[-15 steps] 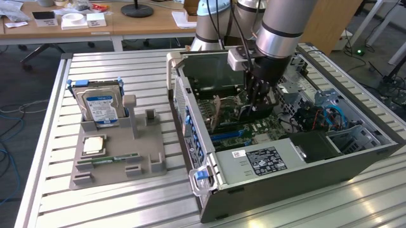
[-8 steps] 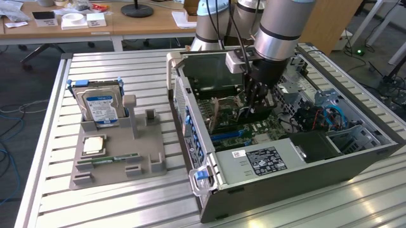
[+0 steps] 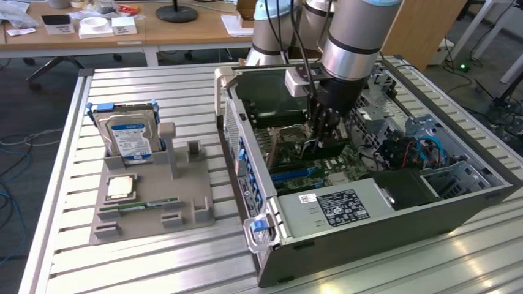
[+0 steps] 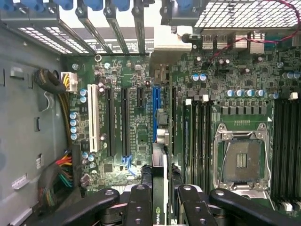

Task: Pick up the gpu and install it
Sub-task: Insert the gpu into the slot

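Observation:
My gripper (image 3: 324, 139) reaches down into the open computer case (image 3: 270, 245), over the motherboard (image 3: 323, 168). It is shut on the gpu (image 3: 319, 150), which shows as a dark card hanging between the fingers. In the wrist view the gpu (image 4: 160, 162) appears edge-on as a narrow strip running away from the gripper (image 4: 162, 200). A black finger (image 4: 140, 205) sits on each side of it. The card hangs above the motherboard, roughly in line with the blue expansion slot (image 4: 154, 113). I cannot tell whether its edge touches the slot.
Black and white expansion slots (image 4: 109, 120) lie beside the blue one, with an empty processor socket (image 4: 242, 157) and memory slots (image 4: 200, 141) nearby. On the table at the exterior view's left, a grey holder (image 3: 192, 202) carries a hard drive (image 3: 131, 138), a processor chip (image 3: 121, 187) and a green memory stick (image 3: 147, 205).

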Controlling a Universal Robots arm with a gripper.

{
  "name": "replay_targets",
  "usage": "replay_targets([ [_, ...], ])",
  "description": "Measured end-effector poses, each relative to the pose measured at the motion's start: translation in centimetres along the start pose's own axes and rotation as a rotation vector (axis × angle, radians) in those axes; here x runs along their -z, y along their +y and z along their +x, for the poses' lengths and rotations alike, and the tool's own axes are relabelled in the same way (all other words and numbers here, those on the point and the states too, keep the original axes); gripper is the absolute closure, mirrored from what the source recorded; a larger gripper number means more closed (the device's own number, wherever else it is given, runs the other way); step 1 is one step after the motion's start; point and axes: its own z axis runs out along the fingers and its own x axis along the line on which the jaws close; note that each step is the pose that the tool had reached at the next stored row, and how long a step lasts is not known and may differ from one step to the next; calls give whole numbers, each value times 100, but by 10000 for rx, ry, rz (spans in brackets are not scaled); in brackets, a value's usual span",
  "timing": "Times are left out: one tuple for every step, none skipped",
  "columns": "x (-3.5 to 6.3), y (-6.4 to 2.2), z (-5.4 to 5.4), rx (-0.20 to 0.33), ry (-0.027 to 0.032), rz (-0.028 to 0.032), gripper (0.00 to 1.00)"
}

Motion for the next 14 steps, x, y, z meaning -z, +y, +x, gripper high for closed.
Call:
replay_targets([
  [-12, 8, 2, 1, 3, -1, 74],
  [-25, 16, 3, 2, 3, -1, 74],
  [-39, 24, 4, 2, 3, -1, 74],
  [-50, 31, 5, 3, 3, -1, 74],
  [-59, 38, 6, 5, 2, -1, 74],
  [-65, 44, 6, 6, 3, -1, 74],
  [-70, 49, 7, 8, 3, -1, 74],
  [-70, 52, 7, 9, 5, -2, 74],
  [-70, 53, 7, 10, 4, -2, 74],
  [-71, 53, 8, 12, 4, -1, 74],
  [-72, 54, 16, 12, 2, -1, 74],
  [-72, 55, 27, 12, 3, -1, 74],
  [-73, 56, 37, 13, 3, -2, 74],
  [-75, 57, 41, 12, 3, -1, 74],
])
